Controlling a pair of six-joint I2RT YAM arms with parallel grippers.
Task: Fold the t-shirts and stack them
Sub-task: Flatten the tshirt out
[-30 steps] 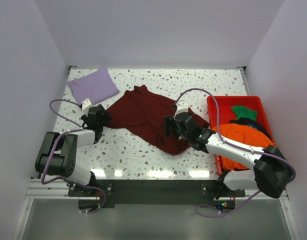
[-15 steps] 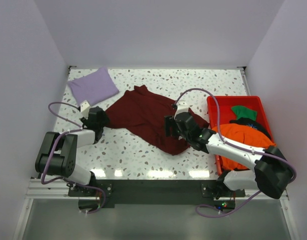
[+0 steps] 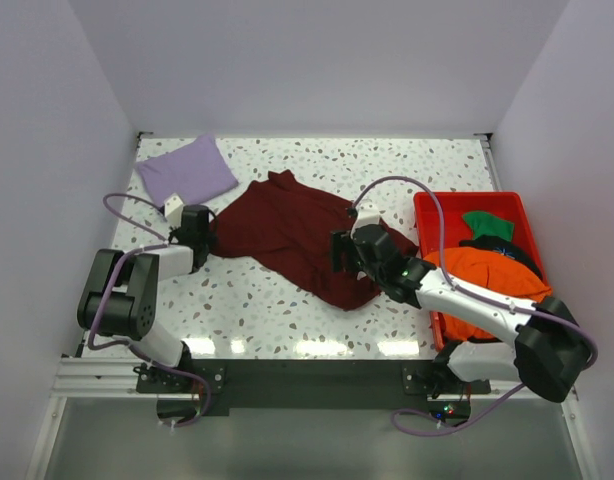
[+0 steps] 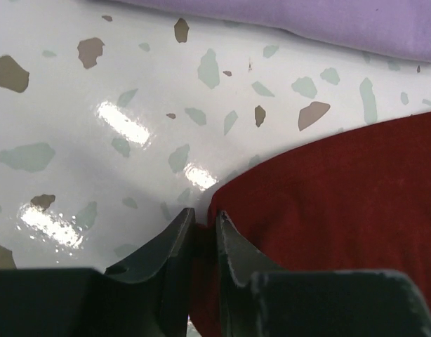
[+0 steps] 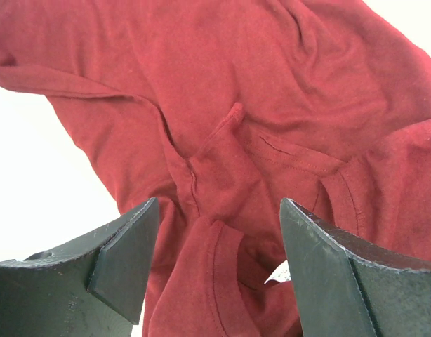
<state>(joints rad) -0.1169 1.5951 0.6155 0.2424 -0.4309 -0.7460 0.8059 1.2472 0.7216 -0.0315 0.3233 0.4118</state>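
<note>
Nearest the arms' bases, the right hand (image 3: 339, 252) hangs low over the near right part of a large dark maroon cloth t-shirt (image 3: 287, 235). Its two black fingers (image 5: 124, 260) stand wide apart with nothing between them. In the right wrist view they frame rumpled maroon cloth (image 5: 222, 91), with a stitched hem and a small white tag (image 5: 277, 272) just below the gap.

To the right of that hand, a red plastic bin (image 3: 452, 198) sits at the right edge of the speckled white tabletop (image 3: 387, 165). It holds a bunched orange t-shirt (image 3: 477, 265), with a black t-shirt (image 3: 522, 258) and a green t-shirt (image 3: 487, 223) behind it toward the far end.

The maroon t-shirt lies spread and creased across the middle of the tabletop, running from near the bin up toward the far left.

At its left edge, the left hand (image 3: 209, 232) lies low against the tabletop. In the left wrist view its fingers (image 4: 173, 253) are drawn almost together, pinching the very edge of the maroon cloth (image 4: 342, 210) where it meets the bare tabletop.

Farthest away, a folded lavender t-shirt (image 3: 187, 172) lies flat in the far left corner, apart from the maroon one. Its near edge shows along the top of the left wrist view (image 4: 307, 17).
</note>
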